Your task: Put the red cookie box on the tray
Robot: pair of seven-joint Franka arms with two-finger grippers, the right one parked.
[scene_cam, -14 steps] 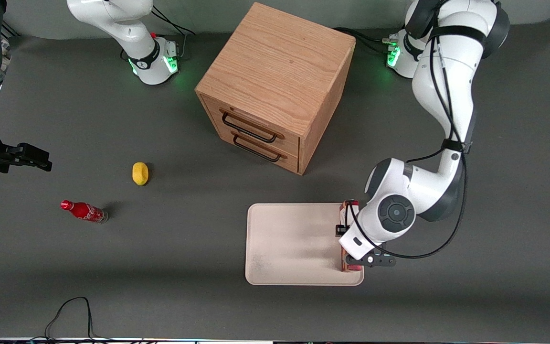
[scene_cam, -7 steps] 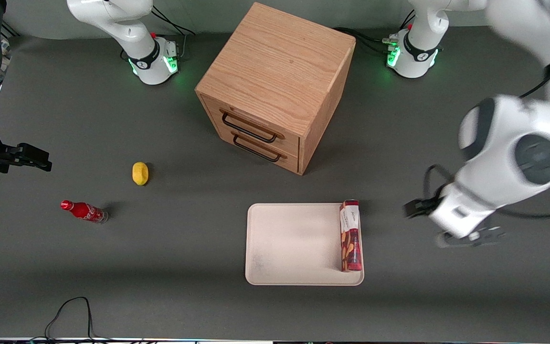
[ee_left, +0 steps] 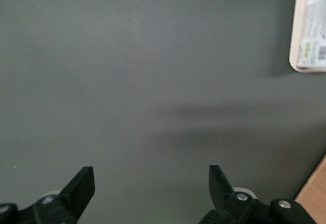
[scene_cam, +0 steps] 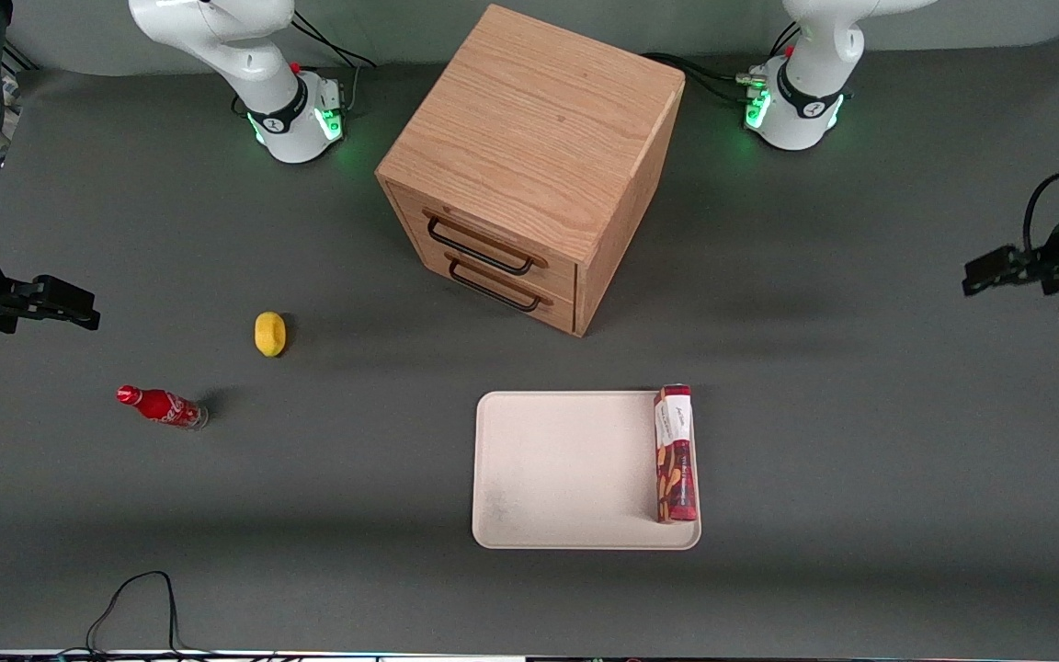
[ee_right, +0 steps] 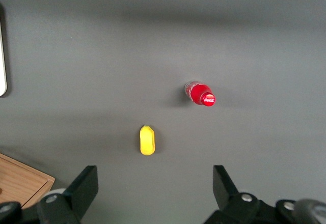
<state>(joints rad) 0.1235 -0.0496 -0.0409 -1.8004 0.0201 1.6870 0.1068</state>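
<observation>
One red cookie box (scene_cam: 676, 454) lies flat on the tray (scene_cam: 566, 469), along the tray's edge toward the working arm's end of the table, white label end toward the wooden drawer cabinet (scene_cam: 529, 165). Well apart from the tray, the gripper (ee_left: 152, 189) hangs over bare mat, fingers (ee_left: 81, 186) spread wide and holding nothing. Half a second earlier it was much nearer the tray.

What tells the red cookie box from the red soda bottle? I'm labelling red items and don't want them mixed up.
The red cookie box is a long slim carton with a white end; the soda bottle is shorter and round with a cap. The box lies on the tray along its edge; the bottle is on the bare table toward the parked arm's end. Both are red. The gripper, open, is over bare table near neither.
</observation>
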